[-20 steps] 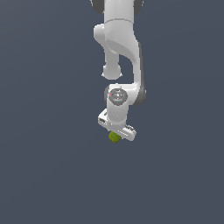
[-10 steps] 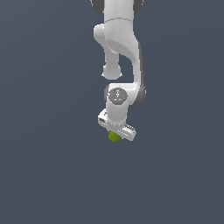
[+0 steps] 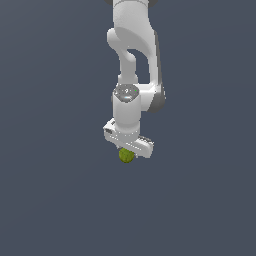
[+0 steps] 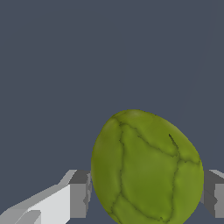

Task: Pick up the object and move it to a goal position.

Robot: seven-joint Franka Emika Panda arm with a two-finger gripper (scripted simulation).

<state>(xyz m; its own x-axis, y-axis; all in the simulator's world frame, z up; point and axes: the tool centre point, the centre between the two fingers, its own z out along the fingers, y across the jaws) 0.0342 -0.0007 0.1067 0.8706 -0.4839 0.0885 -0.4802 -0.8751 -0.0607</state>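
The object [image 3: 126, 156] is a small olive-green lump with dark veins. In the exterior view it sits right under the white hand of the arm, between the fingers of my gripper [image 3: 127, 154]. In the wrist view the object [image 4: 146, 168] fills the space between the two grey fingertips [image 4: 79, 192], which press against its sides. The gripper is shut on it. The fingers themselves are mostly hidden behind the hand in the exterior view.
A plain dark grey-blue surface [image 3: 60, 200] lies all around the arm. The white arm [image 3: 134, 60] reaches down from the top of the exterior view. No other objects or edges show.
The arm and the object have moved to the left in the exterior view; the hand with the object sits higher than before.
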